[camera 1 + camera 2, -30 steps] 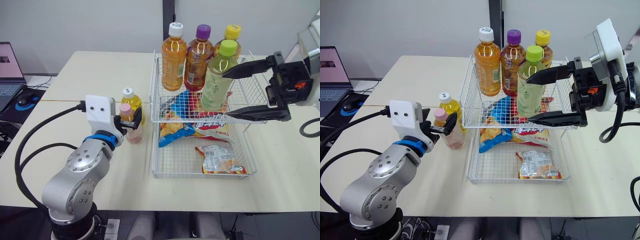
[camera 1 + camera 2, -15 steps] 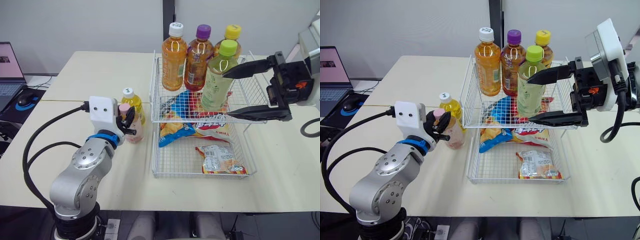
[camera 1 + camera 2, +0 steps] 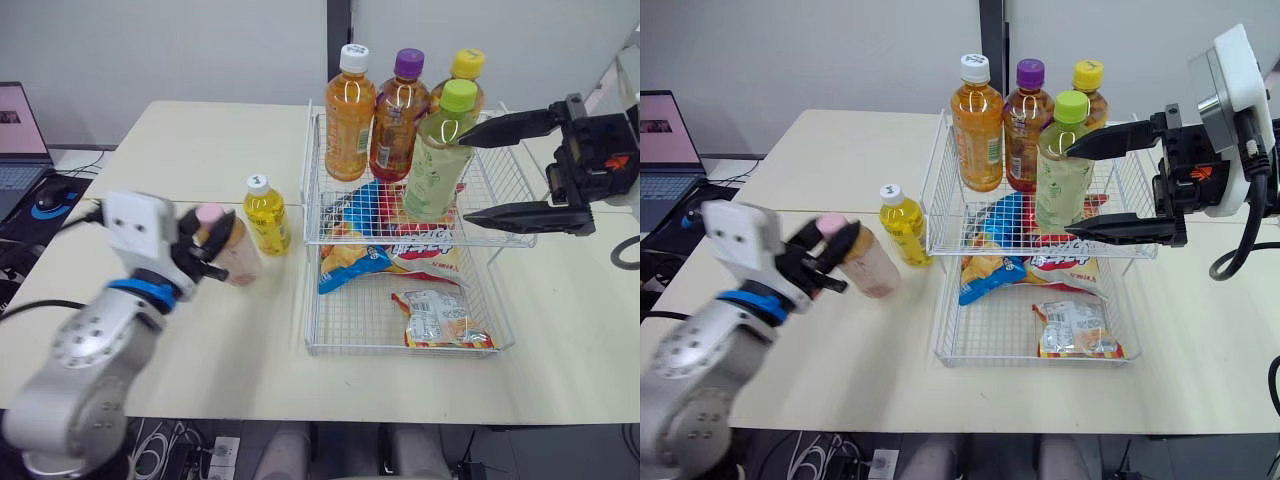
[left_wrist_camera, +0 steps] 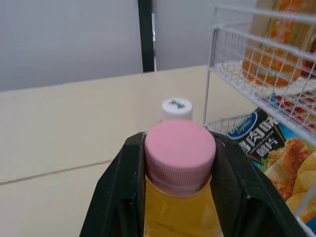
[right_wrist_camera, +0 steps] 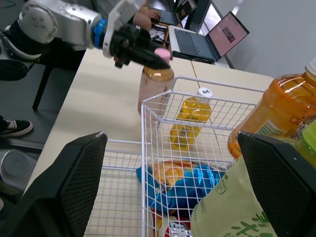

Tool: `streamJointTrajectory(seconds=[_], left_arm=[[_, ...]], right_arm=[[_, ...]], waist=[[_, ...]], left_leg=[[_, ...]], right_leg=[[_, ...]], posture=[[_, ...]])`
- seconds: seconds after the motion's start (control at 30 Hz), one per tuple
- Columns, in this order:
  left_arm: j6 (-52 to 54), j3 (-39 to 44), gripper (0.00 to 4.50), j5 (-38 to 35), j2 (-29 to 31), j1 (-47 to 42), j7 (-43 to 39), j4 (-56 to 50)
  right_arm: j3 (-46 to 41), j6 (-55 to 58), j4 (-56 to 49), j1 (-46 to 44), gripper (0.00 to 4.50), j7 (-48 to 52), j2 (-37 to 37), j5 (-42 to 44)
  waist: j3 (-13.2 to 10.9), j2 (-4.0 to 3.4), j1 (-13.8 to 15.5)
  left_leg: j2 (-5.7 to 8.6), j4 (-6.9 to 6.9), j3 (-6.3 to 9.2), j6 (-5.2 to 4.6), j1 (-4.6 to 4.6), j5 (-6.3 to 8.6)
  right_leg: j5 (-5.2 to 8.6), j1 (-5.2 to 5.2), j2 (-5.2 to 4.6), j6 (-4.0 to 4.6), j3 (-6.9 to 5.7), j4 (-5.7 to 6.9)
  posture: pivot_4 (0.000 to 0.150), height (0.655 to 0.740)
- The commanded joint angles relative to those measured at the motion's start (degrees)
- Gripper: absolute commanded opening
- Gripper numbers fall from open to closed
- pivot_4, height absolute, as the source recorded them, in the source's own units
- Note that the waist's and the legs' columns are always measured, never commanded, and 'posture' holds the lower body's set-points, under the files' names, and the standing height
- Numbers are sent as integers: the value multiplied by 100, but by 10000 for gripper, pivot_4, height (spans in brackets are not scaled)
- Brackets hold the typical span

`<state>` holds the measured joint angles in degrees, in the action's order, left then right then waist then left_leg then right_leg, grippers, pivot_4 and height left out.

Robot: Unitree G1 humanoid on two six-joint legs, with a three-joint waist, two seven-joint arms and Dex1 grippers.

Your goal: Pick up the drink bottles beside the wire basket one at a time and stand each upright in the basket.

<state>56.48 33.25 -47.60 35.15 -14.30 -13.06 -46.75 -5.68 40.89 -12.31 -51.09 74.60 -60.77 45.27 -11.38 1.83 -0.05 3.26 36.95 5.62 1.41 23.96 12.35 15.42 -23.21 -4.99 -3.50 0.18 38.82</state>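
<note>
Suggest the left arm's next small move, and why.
Probably raise the pink-capped bottle straight up first. The fingers of the left gripper are shut on its neck, it is tilted and low near the table, and the basket wall looks higher than it, with the white-capped bottle upright between them. Lifting before swinging across should clear both.

On the table (image 3: 200, 140), four bottles (image 3: 348, 115) stood in the rear of the basket (image 3: 405, 350) with snack bags (image 3: 400, 250) before them, a loose bottle (image 3: 266, 215) stood just left of the basket, a tilted bottle (image 3: 240, 262) sat farther left in the left gripper (image 3: 212, 250), and the right gripper (image 3: 465, 178) hung spread at the basket's right.
</note>
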Motion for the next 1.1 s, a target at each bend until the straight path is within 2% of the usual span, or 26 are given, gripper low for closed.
streamJointTrajectory(seconds=[0.03,0.13,0.27,0.43,0.53,0.7,0.9,1.1], left_arm=[[298,902,13667,-1521,1022,-675,-414,583],[599,1038,13666,-2470,2121,-1411,-695,1569],[803,519,13666,-3173,3546,-2867,-1412,3243],[889,-604,13666,-3214,4030,-4351,-2095,4366],[991,-1683,13666,-2813,3551,-5865,-2618,4999],[958,-2670,13666,-1964,2677,-7021,-3326,5570],[882,-3210,13666,-1196,1822,-7487,-3747,5627],[324,-3592,13666,-340,996,-7177,-4037,5626]], right_arm=[[-238,-56,38,-86,45000,8,-114,-40],[-257,-73,119,-87,45000,33,-160,-98],[-412,15,109,-12,45000,13,-294,-81],[-612,108,9,168,45000,-98,-388,-45],[-814,165,-106,366,45000,-201,-432,-2],[-1015,254,-258,537,45000,-357,-470,73],[-1311,394,-438,788,45000,-534,-613,209],[-1618,525,-627,1033,45000,-730,-681,396]], waist=[[-2,3,-1],[-4,5,-14],[-15,14,-44],[-15,13,-88],[-17,17,-94],[-17,16,-132],[-19,12,-198],[-20,11,-193]], left_leg=[[1,1,2,0,1,0],[1,0,5,0,1,0],[-2,-5,4,0,4,0],[1,-13,-1,0,-3,0],[3,-5,-7,1,2,0],[7,-2,-6,1,10,-1],[3,-3,-1,1,17,-1],[3,-1,-14,0,16,-1]], right_leg=[[0,0,-1,0,-3,1],[0,0,0,-1,-9,4],[1,-3,5,-1,-15,0],[3,-1,3,-4,-8,4],[3,2,4,-3,-29,10],[3,0,0,-4,-27,11],[3,-16,1,-4,-12,13],[4,-25,1,-6,15,16]], posture=[[1500,7400],[1500,7400],[1500,7400],[1500,7400],[1500,7400],[1500,7400],[1500,7400],[1500,7400]])
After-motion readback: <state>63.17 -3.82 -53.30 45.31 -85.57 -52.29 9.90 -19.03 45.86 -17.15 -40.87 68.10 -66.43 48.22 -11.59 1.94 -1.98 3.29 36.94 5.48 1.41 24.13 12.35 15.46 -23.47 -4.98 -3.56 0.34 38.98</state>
